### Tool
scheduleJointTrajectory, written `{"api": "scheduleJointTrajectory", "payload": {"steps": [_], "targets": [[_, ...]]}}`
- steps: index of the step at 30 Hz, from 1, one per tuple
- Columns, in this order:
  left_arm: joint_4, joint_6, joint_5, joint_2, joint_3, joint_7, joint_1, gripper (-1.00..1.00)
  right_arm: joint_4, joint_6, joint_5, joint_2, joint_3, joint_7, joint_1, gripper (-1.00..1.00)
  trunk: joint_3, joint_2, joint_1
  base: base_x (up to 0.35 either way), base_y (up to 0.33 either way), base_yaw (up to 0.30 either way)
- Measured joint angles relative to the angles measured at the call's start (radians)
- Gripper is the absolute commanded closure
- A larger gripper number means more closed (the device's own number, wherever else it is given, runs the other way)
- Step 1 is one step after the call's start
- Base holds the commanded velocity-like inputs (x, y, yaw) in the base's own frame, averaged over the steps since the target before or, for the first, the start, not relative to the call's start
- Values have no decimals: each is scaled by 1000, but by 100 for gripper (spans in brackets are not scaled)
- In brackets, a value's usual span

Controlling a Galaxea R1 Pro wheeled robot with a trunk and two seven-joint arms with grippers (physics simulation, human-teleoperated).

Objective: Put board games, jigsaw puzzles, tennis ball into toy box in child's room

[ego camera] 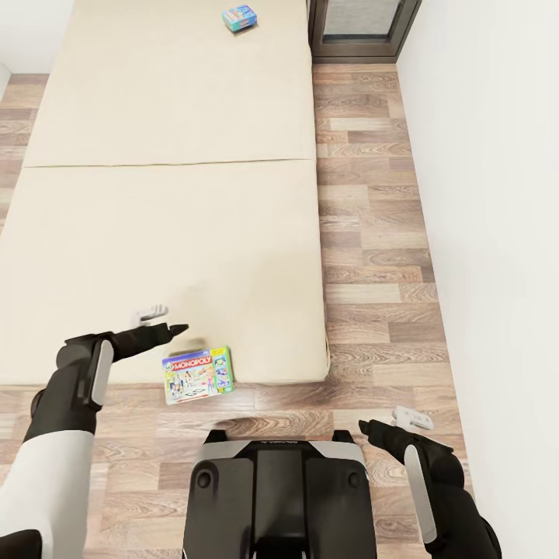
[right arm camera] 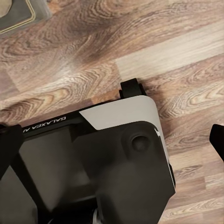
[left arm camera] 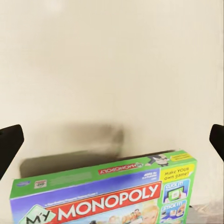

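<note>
- The left tool (ego camera: 155, 320), with two black fingers, is released: in the left wrist view its two dark fingertips (left arm camera: 10, 142) sit at opposite edges of the frame with a wide gap between them, and nothing is held.
- The left arm reaches forward from the white-sleeved shoulder, its black forearm stretched low over the near edge of the bed, tool pointing out across the mattress.
- Just beside this tool, toward the robot, the green-edged flat Monopoly board game box (ego camera: 198, 374) lies face up at the very front edge of the plain beige mattress (ego camera: 155, 233); the tool hovers past it, apart from it. In the left wrist view the box's green side and red title band (left arm camera: 109, 196) lie between the spread fingertips, with a dark shadow on the mattress behind it.
- The right tool (ego camera: 392, 423) is likewise released, its dark fingertips (right arm camera: 9, 149) at the two edges of the right wrist view, empty.
- The right arm is bent low at the robot's side, over the brown wood plank floor (ego camera: 373, 256), its tool pointing in toward the robot's black-and-white base (right arm camera: 116, 163).
- Far up the bed, near its head, a small bright blue flat game box (ego camera: 240, 17) rests on the mattress, well apart from both tools.
- A dark-framed window (ego camera: 365, 27) stands past the bed's far corner, and a white wall (ego camera: 497, 233) runs along the right side of the floor strip.
</note>
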Motion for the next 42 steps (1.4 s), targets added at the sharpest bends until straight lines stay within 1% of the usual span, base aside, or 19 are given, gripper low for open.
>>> {"api": "scheduleJointTrajectory", "payload": {"steps": [2,4,7,8,11,12,13,14,16,17,22,26,31,42], "targets": [[0,7,0,8,1,-26,0,-100,0,0,0,0,0,0,0,-100,0,0,0,0,0,0],[-1,19,0,23,1,-75,0,-100,0,0,0,0,-1,0,0,-100,0,0,0,0,0,0],[-1,36,0,36,2,-112,0,-100,0,0,0,0,0,0,0,-100,0,0,0,0,0,0],[-1,48,0,43,3,-136,0,-100,0,0,0,0,0,0,0,-100,0,0,0,0,0,0],[-1,64,0,56,9,-176,0,-100,0,0,0,0,0,0,0,-100,0,0,0,0,0,0],[-1,71,0,64,19,-205,0,-100,0,0,0,0,0,0,0,-100,0,0,0,0,0,0],[-1,74,0,68,25,-220,0,-100,0,0,0,0,0,0,0,-100,0,0,0,0,0,0],[-1,78,0,74,39,-250,0,-100,0,0,0,0,0,0,0,-100,0,0,0,0,0,0],[-1,80,0,78,55,-280,0,-100,0,0,0,0,0,0,0,-100,0,0,0,0,0,0],[-1,83,0,81,68,-307,0,-100,0,0,0,0,0,0,0,-100,0,0,0,0,0,0],[-1,90,-1,86,91,-366,0,-100,0,0,0,0,-1,0,0,-100,0,0,0,0,0,0],[-1,93,-1,88,96,-384,0,-100,0,0,0,0,-1,0,0,-100,0,0,0,0,0,0],[-1,94,-1,88,99,-392,0,-100,0,0,0,0,0,0,0,-100,2,0,0,0,0,0],[-1,95,0,88,100,-399,0,-100,0,0,0,0,1,0,0,-100,18,0,0,0,49,0]]}}
